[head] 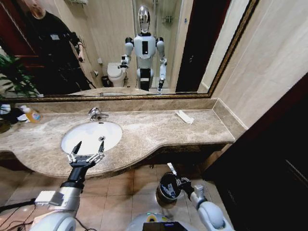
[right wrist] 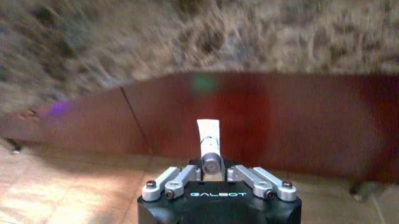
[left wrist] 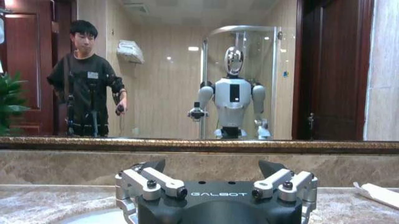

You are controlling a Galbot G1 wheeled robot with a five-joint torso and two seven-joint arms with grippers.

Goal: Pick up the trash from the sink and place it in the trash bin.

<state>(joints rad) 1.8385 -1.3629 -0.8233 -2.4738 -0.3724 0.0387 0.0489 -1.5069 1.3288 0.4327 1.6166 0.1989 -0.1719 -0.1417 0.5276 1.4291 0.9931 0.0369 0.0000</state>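
Worktop (head: 154,132) of beige marble runs across under the mirror, with the sink (head: 91,136), a white oval basin, set in its left part; basin looks bare in the head view. Flat white packet (head: 185,117) lies on the marble toward the right, well apart from the basin, long axis slanting toward the back wall; it also shows at the edge of the left wrist view. Orange-liquid bottle (head: 32,115) stands at far left, not part of the job. Trash bin (head: 168,187), black with a shiny rim, sits on the floor below the worktop front edge, right of centre.

Left claw (head: 87,150) hovers over the near rim of the basin, jaws spread wide, nothing between them. Right claw (head: 179,179) is down low, just beside and over the bin rim, clamped on a small white tube (right wrist: 208,136) with dark marks. Tube's long axis runs straight out from the jaws, in line with the claw, gripped at the cap end.

Key relation, as a judgement: bin mouth lies directly under and slightly left of the held tube, so the right arm is the near one for the drop. The packet lies nearer the right side too.
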